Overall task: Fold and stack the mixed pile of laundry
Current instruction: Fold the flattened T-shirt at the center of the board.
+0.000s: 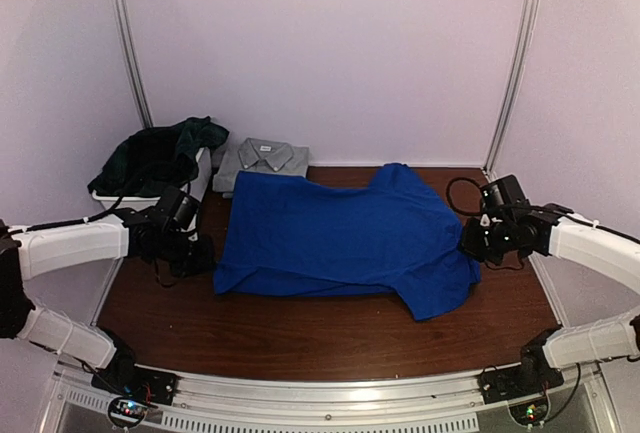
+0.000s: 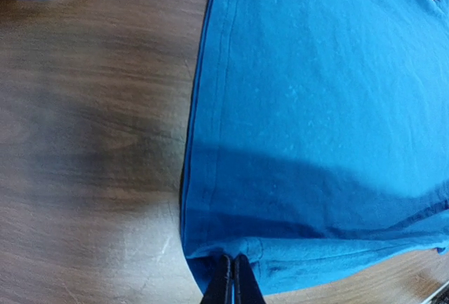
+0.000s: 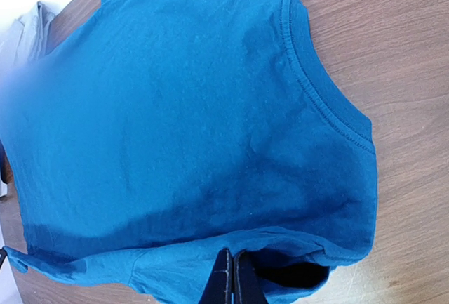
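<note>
Left wrist view: left gripper (image 2: 231, 283) is clenched, with its fingertips at the near corner of the hem (image 2: 210, 107) of the blue T-shirt (image 2: 316, 107). Cloth bunches around the tips, so a pinch on that corner is judged likely. In the right wrist view, right gripper (image 3: 231, 276) is also clenched. It nips the raised sleeve edge.

Top external view: the blue T-shirt lies flat across the middle of the table (image 1: 300, 338). Its long axis runs side to side, with the hem toward the left arm and the neck toward the right arm. Each gripper sits at its own end of the shirt, on the near edge. A fold would therefore carry the near edge away from the arm bases toward the far edge, or bring one end over the other.

Behind the shirt lie a folded grey shirt (image 1: 262, 158) and a basket (image 1: 110, 196) holding a dark green garment (image 1: 160, 153).

Markings: no print, brand or readable writing shows on the blue cloth. A small collar tag on the grey shirt is too small to read.
</note>
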### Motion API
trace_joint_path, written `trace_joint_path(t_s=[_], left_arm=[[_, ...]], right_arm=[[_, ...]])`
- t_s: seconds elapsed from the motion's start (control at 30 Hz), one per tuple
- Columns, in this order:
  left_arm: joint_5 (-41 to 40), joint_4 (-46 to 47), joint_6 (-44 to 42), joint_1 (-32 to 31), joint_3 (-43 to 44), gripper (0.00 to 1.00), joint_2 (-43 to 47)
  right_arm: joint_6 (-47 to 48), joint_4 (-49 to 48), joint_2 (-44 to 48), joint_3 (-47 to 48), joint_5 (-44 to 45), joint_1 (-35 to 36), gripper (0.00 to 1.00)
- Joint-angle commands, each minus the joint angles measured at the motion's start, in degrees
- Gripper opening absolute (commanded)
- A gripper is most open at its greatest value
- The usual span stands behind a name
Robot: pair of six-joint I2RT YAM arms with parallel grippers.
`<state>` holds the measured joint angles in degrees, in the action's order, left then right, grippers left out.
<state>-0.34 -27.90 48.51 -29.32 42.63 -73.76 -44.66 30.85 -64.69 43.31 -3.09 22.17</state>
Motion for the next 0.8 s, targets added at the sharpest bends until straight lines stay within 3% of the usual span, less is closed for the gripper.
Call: trace_joint_path(t_s=[0.0, 0.77], left_arm=[[-3.71, 2.85, -3.78, 0.66, 2.94, 0.0, -1.75], [-5.01, 6.05, -7.03, 2.85, 5.52, 0.0, -9.04]], right_arm=[[2.68, -2.91, -1.73, 1.63, -0.91, -1.25, 0.0], [8.25, -7.73, -11.86, 5.87, -2.97, -4.94, 0.0]])
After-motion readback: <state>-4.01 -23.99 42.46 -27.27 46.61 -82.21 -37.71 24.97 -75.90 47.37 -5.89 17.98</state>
